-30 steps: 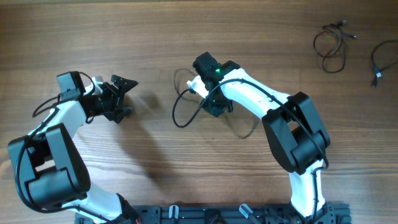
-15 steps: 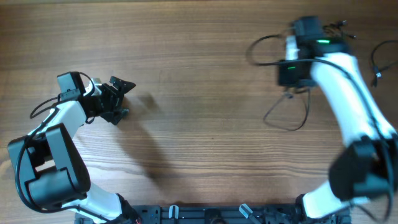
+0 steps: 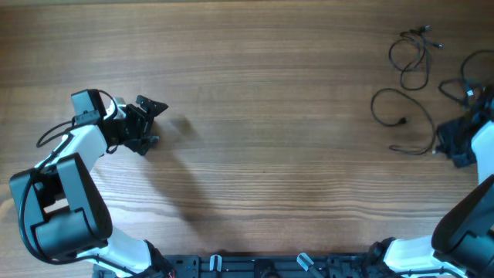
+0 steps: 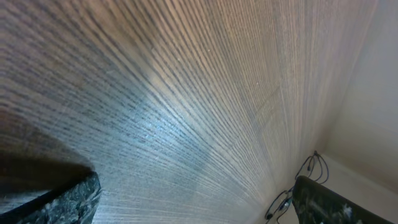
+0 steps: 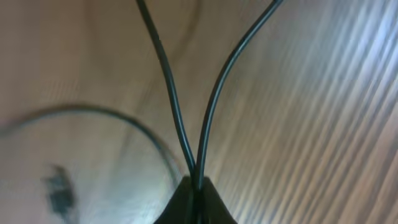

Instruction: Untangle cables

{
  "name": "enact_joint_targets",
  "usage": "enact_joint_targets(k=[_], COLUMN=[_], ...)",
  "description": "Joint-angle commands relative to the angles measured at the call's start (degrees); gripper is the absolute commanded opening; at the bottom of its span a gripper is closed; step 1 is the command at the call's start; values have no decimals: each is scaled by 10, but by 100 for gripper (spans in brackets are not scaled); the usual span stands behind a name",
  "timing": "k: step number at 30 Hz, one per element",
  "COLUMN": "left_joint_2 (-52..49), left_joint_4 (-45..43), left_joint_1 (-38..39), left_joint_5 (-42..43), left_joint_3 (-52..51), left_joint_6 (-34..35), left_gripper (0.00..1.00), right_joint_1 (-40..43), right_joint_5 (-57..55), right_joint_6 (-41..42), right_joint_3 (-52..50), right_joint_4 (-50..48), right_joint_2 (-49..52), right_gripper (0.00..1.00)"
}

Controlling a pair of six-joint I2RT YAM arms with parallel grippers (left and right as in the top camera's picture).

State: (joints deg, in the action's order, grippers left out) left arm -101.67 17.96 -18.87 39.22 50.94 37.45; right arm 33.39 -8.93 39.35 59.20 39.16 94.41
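Listener: Where do the cables (image 3: pixel 403 121) lie?

Describer: All three sit at the right end of the wooden table (image 3: pixel 255 62). The held cable (image 5: pixel 194 174) trails leftward from the right gripper (image 3: pixel 454 148) in one wide loop flat on the wood, with its small plug inside the loop. A second cable (image 3: pixel 407 62) lies loosely coiled near the back edge, apart from that loop. A third cable (image 3: pixel 463 76) shows at the right border of the overhead view.

Listener: What are the fingers doing?

Describer: The right gripper's fingers are pinched tight on the held cable. The wrist view shows two strands rising out of the closed tips, so it seems to grip a fold. The left gripper (image 3: pixel 147 122) rests far off at the left, fingers spread wide and holding nothing.

Listener: Why that arrangement?

Describer: Probably to give each cable its own patch of table. The held one looks free of the others, so letting go seems the likely next step. The left gripper sits clear of the work, likely because no knot here needs a second grip.
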Motion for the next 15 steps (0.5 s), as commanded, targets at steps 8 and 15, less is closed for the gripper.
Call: enact_joint_targets(k=[8,15], left_joint_2=[10,12], left_joint_4=[-3,-82], left_joint_1=[-2,-1], left_joint_5=[-5,107], left_joint_3=[-3,-3], left_joint_6=[4,3], left_gripper=[100,100], right_joint_1=[11,10], right_joint_5=[259,227], right_joint_6=[-19,-99], right_joint_3=[3,18], right_joint_4=[-111,-115], right_joint_2=[-49,-278], right_gripper=[100,85])
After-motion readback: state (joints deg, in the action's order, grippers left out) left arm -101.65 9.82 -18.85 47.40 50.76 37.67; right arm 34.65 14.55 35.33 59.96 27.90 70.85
